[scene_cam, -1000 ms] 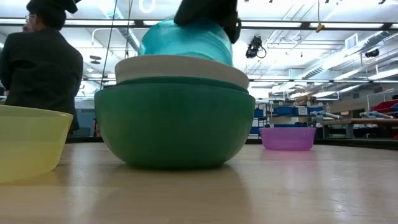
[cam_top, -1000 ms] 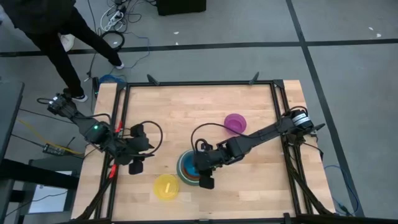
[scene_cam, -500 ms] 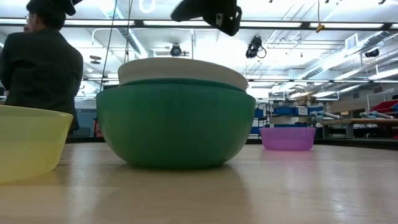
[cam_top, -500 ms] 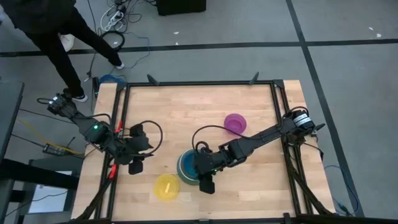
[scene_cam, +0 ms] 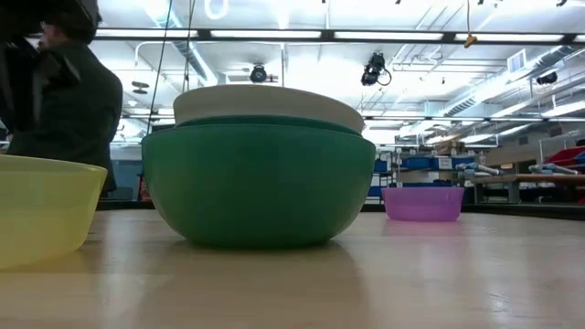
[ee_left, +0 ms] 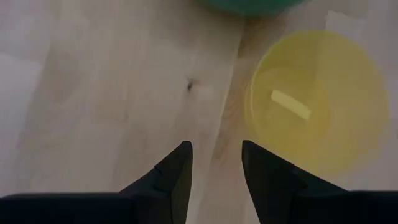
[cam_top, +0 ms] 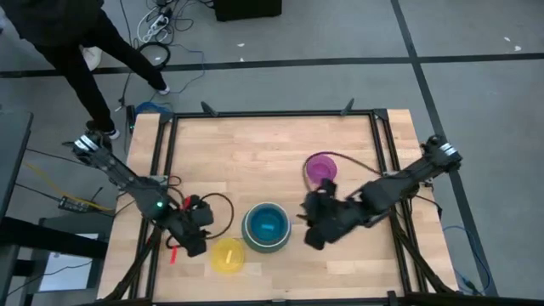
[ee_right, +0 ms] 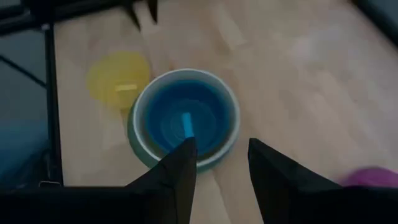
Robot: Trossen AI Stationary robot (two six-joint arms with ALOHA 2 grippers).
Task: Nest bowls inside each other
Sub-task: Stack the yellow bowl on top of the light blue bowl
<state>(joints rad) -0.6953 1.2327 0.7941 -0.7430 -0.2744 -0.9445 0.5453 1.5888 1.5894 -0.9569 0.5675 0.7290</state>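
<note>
The nested stack sits near the front middle of the table (cam_top: 272, 144): the big sage green bowl (scene_cam: 258, 187) on the outside, a white bowl (scene_cam: 267, 105) peeking above its rim, and a teal bowl (cam_top: 269, 225) innermost.

The right gripper (cam_top: 316, 231) hangs just beside the stack, on the side toward the purple bowl (cam_top: 320, 167). Its fingers are parted and hold nothing, so I take it to be free for another pick.

The purple bowl stands alone, well apart toward the table's far side, likely a next candidate.

The left gripper (cam_top: 194, 242) hovers low just beside the yellow bowl (cam_top: 227, 255), jaws spread and empty, seemingly lining up on its rim. That bowl rests close to the stack's left.
</note>
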